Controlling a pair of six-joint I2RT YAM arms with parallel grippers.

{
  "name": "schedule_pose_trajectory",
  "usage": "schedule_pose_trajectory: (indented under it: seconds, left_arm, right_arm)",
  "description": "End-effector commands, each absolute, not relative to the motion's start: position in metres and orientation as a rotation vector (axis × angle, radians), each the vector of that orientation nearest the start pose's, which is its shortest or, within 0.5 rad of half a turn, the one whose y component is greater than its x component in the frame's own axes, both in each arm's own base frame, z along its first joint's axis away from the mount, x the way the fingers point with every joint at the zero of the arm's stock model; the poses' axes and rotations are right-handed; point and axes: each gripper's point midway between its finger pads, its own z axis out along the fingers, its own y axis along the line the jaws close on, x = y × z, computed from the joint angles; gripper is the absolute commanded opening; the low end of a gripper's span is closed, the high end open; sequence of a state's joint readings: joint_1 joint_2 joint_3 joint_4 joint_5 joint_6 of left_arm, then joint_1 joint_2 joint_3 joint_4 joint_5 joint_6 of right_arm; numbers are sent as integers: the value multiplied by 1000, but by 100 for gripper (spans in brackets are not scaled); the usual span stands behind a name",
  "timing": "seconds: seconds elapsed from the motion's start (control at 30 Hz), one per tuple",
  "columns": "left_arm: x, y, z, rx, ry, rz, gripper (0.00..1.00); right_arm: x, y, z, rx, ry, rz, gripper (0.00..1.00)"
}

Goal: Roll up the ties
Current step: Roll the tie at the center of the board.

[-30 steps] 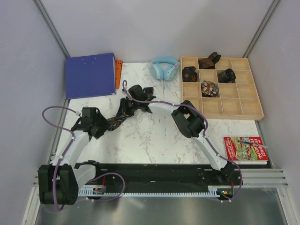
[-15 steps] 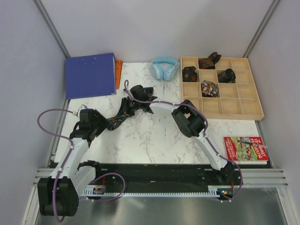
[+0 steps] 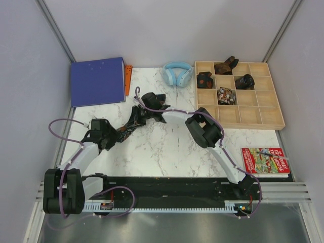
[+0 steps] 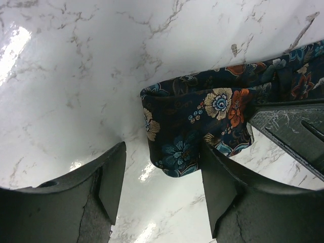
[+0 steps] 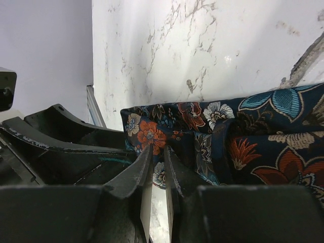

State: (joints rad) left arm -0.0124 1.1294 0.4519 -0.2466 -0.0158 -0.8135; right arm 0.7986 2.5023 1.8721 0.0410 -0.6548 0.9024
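Top external view: four rolled ties [image 3: 226, 95] sit in separate compartments of the wooden tray [image 3: 255, 115], so that part of the task looks done. A fifth tie [image 3: 124, 130] lies as a strip on the marble table [image 3: 162, 147], left of centre, stretched between the two wrists. It is judged to be at the very start of its roll, and the rolling and any stowing are not yet done.

Left wrist view: the left gripper [image 4: 162, 187] stands part open. The tie's [image 4: 192, 121] folded end lies on the table between its fingers. The end is close against the right-hand finger [image 4: 220, 182] and well apart from the other, and nothing is clasped.

Right wrist view: the right gripper [image 5: 157, 162] has its jaws drawn to a narrow slit. Its tips are at the folded edge of the tie [image 5: 243, 147]. Whether any fabric is pinched there cannot be told.

Obscured: from above, both wrists cover most of the strip, so its full length and far end are not visible. Both wrist views crop the tie at the frame edge. The number of turns in the fold cannot be made out. No further unrolled tie is visible on the table.
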Motion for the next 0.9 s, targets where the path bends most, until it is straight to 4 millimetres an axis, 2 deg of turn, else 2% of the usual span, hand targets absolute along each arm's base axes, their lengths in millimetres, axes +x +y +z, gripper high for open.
schedule_pose_trajectory:
  seconds: [0.0, 0.27, 0.37, 0.47, 0.5, 0.57, 0.6, 0.77, 0.87]
  left_arm:
    - [270, -34, 26, -1003, 2287, -361, 66]
    - [279, -37, 21, -993, 2287, -366, 66]
    - [283, -43, 19, -981, 2305, -397, 63]
    - [285, -47, 18, -971, 2310, -406, 56]
    - [285, -48, 18, -966, 2312, -407, 47]
    - [288, -50, 21, -935, 2311, -402, 38]
    - [289, -54, 27, -908, 2307, -405, 27]
    - [285, -55, 43, -874, 2317, -328, 16]
    - [276, -57, 50, -873, 2346, -337, 14]
  right_arm:
    - [330, 530, 41, -326, 2514, 1570, 22]
    - [328, 528, 33, -315, 2531, 1570, 22]
    - [327, 528, 30, -314, 2531, 1575, 22]
    - [327, 527, 27, -311, 2537, 1573, 21]
    - [327, 527, 26, -309, 2536, 1576, 21]
    - [327, 526, 25, -304, 2540, 1576, 21]
    - [327, 526, 24, -304, 2540, 1576, 21]
    - [328, 527, 38, -298, 2523, 1598, 24]
    - [331, 525, 57, -296, 2492, 1601, 34]
